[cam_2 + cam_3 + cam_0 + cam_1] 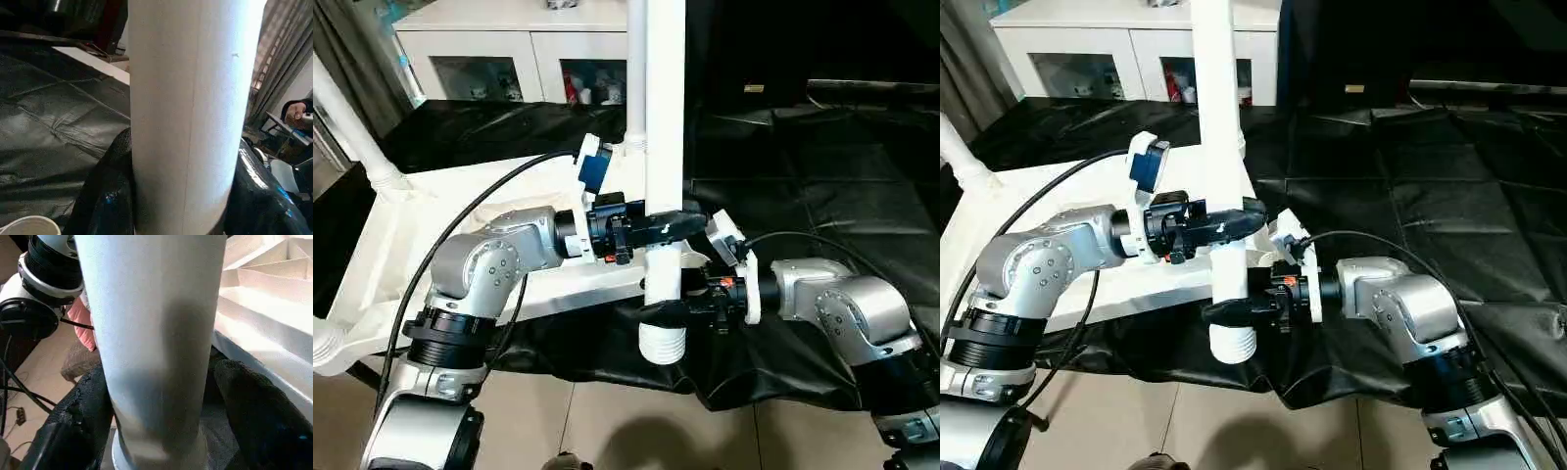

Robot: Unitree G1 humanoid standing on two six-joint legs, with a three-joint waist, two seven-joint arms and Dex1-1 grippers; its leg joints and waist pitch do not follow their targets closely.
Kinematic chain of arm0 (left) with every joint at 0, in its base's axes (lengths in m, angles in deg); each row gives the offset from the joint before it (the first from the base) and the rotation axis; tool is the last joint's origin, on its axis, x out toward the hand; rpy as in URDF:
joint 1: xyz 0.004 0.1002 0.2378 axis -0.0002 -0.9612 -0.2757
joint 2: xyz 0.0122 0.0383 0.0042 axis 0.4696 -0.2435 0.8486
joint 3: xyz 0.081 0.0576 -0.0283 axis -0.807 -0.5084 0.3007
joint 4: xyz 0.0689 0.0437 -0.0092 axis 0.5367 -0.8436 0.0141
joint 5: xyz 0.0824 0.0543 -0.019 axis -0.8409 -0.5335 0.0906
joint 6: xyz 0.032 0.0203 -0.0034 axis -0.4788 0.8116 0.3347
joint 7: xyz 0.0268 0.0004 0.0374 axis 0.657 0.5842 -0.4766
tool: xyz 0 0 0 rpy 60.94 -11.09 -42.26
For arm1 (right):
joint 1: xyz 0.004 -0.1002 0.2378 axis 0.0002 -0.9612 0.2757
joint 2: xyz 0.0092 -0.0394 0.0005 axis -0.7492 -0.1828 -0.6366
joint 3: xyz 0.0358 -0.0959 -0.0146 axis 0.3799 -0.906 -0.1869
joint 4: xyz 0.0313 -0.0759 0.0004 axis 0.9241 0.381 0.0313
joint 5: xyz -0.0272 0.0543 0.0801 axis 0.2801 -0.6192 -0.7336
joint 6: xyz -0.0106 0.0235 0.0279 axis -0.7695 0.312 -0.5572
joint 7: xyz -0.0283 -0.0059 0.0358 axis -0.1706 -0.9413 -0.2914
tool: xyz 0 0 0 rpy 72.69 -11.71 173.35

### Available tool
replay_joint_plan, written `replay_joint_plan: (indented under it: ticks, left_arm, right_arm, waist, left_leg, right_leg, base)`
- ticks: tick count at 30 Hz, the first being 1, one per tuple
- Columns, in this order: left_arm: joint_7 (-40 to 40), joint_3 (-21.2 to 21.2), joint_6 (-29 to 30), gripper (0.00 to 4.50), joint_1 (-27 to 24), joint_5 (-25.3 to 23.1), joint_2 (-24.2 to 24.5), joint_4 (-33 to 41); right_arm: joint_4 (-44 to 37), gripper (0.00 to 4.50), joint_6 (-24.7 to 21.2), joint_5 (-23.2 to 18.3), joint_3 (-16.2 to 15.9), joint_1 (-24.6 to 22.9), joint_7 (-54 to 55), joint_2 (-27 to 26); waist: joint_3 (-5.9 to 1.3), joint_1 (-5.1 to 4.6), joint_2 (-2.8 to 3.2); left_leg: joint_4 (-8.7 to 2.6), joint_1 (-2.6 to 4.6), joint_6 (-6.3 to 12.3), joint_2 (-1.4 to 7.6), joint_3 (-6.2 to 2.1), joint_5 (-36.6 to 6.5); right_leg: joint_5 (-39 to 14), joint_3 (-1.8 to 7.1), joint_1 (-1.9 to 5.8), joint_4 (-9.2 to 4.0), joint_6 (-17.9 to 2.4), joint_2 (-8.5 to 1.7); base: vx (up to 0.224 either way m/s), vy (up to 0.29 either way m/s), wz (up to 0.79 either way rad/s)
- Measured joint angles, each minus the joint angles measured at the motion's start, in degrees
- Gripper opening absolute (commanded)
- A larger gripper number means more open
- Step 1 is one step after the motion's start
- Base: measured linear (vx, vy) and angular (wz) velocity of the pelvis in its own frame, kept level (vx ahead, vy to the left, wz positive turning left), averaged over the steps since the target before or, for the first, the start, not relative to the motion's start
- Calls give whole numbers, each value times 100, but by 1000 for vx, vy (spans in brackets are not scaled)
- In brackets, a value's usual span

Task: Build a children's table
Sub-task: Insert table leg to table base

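The children's table lies upside down, its white ribbed top [460,196] on a black-covered surface. One leg [347,117] stands fitted in the far left corner, and another [634,78] at the far corner behind my grippers. I hold a third white leg [664,147] upright just off the top's near right corner, its ribbed end [663,345] hanging below the top's edge. My left gripper [666,227] is shut on this leg, fingers [105,196] pressed against both sides. Lower down, my right gripper [664,308] straddles the leg, and one finger [254,406] stands slightly off it.
A white glass-door cabinet [509,59] stands at the back. Black sheeting [803,176] covers the surface to the right and hangs over its front edge. Tiled floor [607,421] lies below the held leg. A person's hand [296,110] shows far off in the left wrist view.
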Motion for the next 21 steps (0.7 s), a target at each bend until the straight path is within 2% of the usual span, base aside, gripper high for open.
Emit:
replay_joint_plan:
  ticks: [6,12,15,17,21]
  left_arm:
    - [-2,-2,0,184,0,1,-55,0]
    - [-5,-2,0,184,0,2,-86,0]
    - [-13,-2,-2,184,0,-1,-88,0]
    - [-17,-2,-2,184,0,-2,-87,0]
    - [-20,-3,2,184,-1,-3,-83,-2]
  right_arm:
    - [0,335,-39,-41,0,-6,-21,-15]
    - [0,271,-110,-75,-1,-34,-86,-15]
    - [-1,260,-113,-83,-8,-35,-123,-15]
    - [-2,228,-113,-86,-12,-35,-135,-14]
    - [-41,203,-94,-84,-20,-57,-139,-13]
  waist:
    - [0,0,0]
    - [0,-1,0]
    - [0,0,0]
    - [0,0,0]
    - [0,0,0]
  left_leg:
    - [0,0,0,0,0,0]
    - [0,0,0,0,0,0]
    - [0,0,0,0,0,0]
    - [0,0,0,0,0,0]
    - [0,0,0,0,0,0]
  right_leg:
    - [1,0,0,0,-1,0]
    - [1,0,0,0,-1,0]
    - [1,0,0,0,-1,0]
    - [1,0,0,0,-2,0]
    - [0,0,1,0,-1,0]
  base:
    - [0,0,0]
    - [0,0,0]
    - [0,0,0]
    - [0,0,0]
    - [0,0,0]
